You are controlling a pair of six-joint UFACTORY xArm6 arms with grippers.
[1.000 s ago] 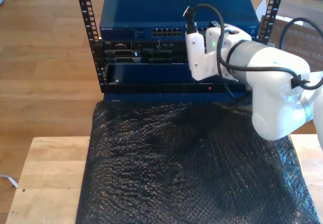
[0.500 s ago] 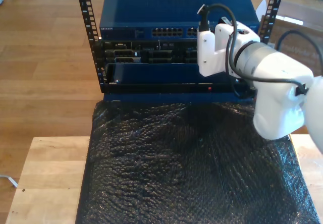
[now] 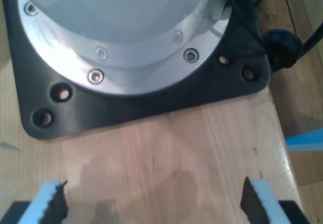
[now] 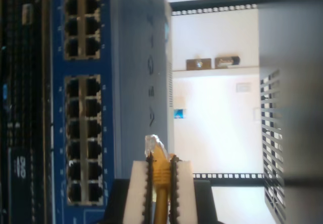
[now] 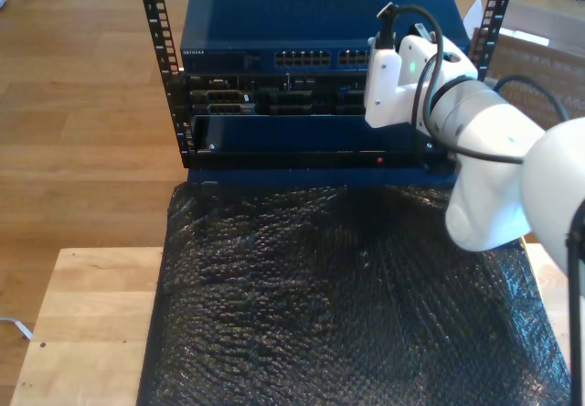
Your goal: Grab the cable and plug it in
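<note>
The yellow cable [image 4: 161, 196] stands pinched between the white pads of my second gripper [image 4: 160, 159], which is shut on it. Its small clear plug [image 4: 153, 144] sticks out past the fingertips. The plug is a short way in front of the blue switch's port rows [image 4: 83, 133] and offset toward the switch's edge, not touching. In the exterior view this arm's white wrist [image 5: 398, 81] hangs before the blue switch [image 5: 274, 57] near its right end, hiding the jaws. My first gripper [image 3: 151, 201] is open over bare wood, with nothing between its fingertips [image 3: 53, 200].
The switch sits in a black rack [image 5: 164, 49] with darker units below it. A black bubble-wrap sheet [image 5: 338, 305] covers the wooden table [image 5: 82, 324]. A robot base on a black plate [image 3: 141, 98] stands just beyond my first gripper.
The arm holding the cable has moved toward the exterior view's right and slightly up along the switch front. The rest of the scene looks unchanged.
</note>
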